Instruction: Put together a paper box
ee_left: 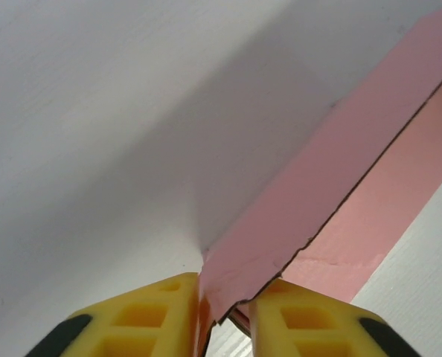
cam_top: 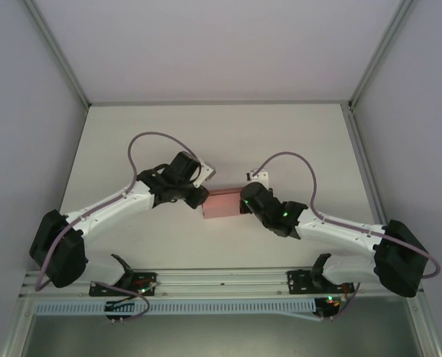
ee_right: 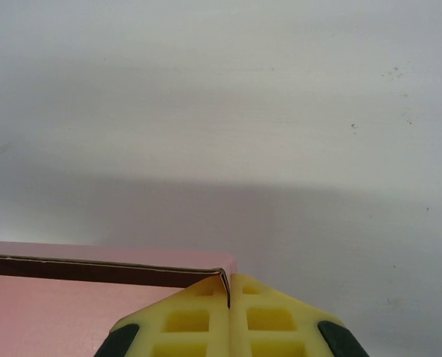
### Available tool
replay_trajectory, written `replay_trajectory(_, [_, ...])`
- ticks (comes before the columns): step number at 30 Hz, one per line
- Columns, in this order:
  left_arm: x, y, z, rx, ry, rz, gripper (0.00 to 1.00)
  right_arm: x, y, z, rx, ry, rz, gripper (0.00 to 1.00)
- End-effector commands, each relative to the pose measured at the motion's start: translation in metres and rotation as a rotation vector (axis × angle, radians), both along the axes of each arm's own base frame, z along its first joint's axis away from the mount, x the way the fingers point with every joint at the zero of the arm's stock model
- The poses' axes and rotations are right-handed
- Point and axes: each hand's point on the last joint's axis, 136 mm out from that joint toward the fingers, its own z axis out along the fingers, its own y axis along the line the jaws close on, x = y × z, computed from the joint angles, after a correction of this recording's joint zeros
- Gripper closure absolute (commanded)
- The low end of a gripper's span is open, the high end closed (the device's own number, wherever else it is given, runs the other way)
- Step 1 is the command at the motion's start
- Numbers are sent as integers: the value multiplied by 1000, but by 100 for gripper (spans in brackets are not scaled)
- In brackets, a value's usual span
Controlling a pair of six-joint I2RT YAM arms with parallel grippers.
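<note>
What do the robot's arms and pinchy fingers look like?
The left arm and right arm are white limbs with chunky black joints. A mauve cable loops over each, and a green light glows on the right one. The fingers are yellow blocks with square pockets and black patches.

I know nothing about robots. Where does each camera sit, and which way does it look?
Top external: above and behind the arms, looking down on the table; left arm and right arm meet at the box.
Left wrist: on the left wrist, looking along the left jaws, box edge between them.
Right wrist: on the right wrist, looking past the right jaws, shut on a box corner.
Shared: all views show box and table.
</note>
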Motion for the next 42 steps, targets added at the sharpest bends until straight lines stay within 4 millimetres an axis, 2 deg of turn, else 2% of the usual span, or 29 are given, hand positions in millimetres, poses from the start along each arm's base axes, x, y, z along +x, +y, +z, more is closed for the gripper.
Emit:
replay_trajectory(1, [-7, 5, -4, 20, 60, 70, 71, -16, -16, -28, -138, 86, -19, 100])
replay_trajectory(3, [-9, 6, 0, 9, 62, 86, 68, -17, -18, -30, -155, 87, -33, 100])
replay_trajectory(7, [-18, 10, 3, 2, 81, 100, 72, -19, -15, -30, -164, 84, -26, 100])
replay_trajectory(13, [-16, 9, 11, -11, 57, 115, 73, -20, -13, -29, -164, 80, -14, 100])
replay_trajectory(16, [-14, 8, 10, -8, 56, 119, 80, -21, -13, -30, -166, 81, -15, 100])
replay_trajectory(17, [-14, 7, 9, -7, 58, 120, 84, -21, -12, -30, -164, 82, -13, 100])
replay_trajectory(19, [-12, 7, 8, -10, 69, 140, 98, -21, -12, -30, -164, 81, -20, 100])
replay_trajectory(20, [-13, 5, 8, -22, 82, 153, 100, -21, -12, -29, -167, 79, -22, 100])
replay_trajectory(22, [-17, -2, 13, -74, 119, 164, 100, -22, -12, -30, -186, 75, -32, 100])
replay_trajectory(25, [-19, 0, 17, -123, 159, 235, 100, -25, -11, -35, -215, 80, -56, 100])
replay_trajectory(27, [-20, 0, 18, -165, 211, 286, 100, -28, -8, -34, -224, 65, -76, 100])
replay_trajectory(31, [-22, -12, 25, -276, 276, 322, 100, -33, 3, -33, -228, 42, -89, 100])
replay_trajectory(35, [-18, -11, 20, -264, 271, 338, 100, -33, 1, -33, -238, 35, -126, 100])
replay_trajectory(39, [-18, -1, 3, -214, 274, 386, 100, -33, -1, -30, -230, 26, -142, 100])
replay_trajectory(42, [-20, -5, -4, -243, 291, 390, 100, -34, 2, -30, -198, 23, -135, 100])
